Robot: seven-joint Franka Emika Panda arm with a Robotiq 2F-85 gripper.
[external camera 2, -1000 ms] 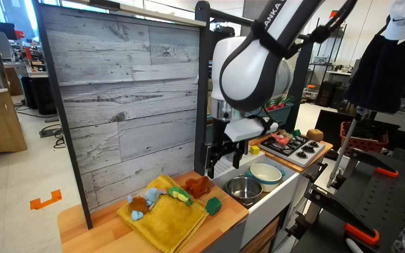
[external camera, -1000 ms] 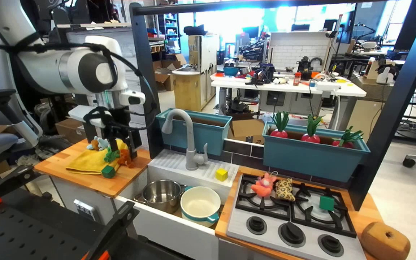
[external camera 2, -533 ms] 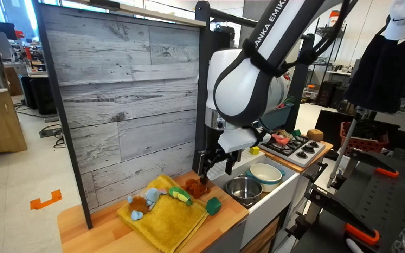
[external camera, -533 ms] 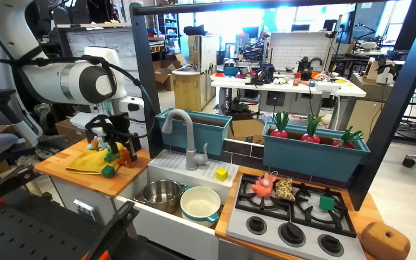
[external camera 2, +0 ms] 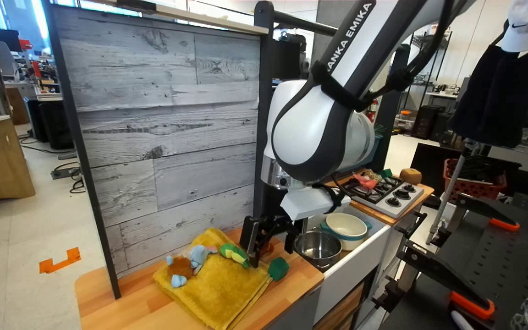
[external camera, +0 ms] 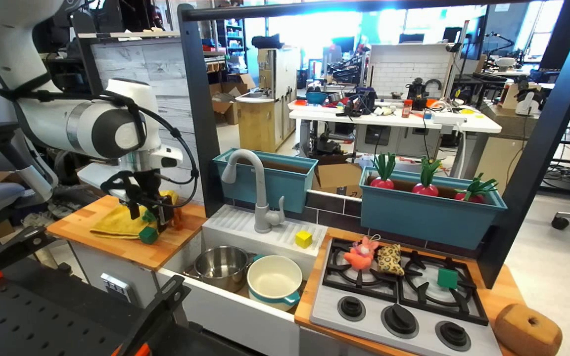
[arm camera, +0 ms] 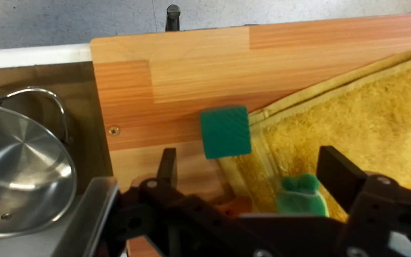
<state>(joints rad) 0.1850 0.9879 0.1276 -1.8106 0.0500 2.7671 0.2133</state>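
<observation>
Wrist view: claw (arm camera: 249, 166) spread wide, nothing in it, cube (arm camera: 226, 134) just past the gap, nearer one finger (arm camera: 168, 166), so I'd centre it and dodge the toy (arm camera: 300, 201); in both exterior views cube's near the claw, so go easy

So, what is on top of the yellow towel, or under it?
On the yellow towel lie a green plush toy and brown and light-blue plush. Anything under it is covered and cannot be seen.

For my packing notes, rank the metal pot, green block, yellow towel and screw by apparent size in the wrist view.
1. Yellow towel
2. Metal pot
3. Green block
4. Screw
The frame crops the first two.
</observation>
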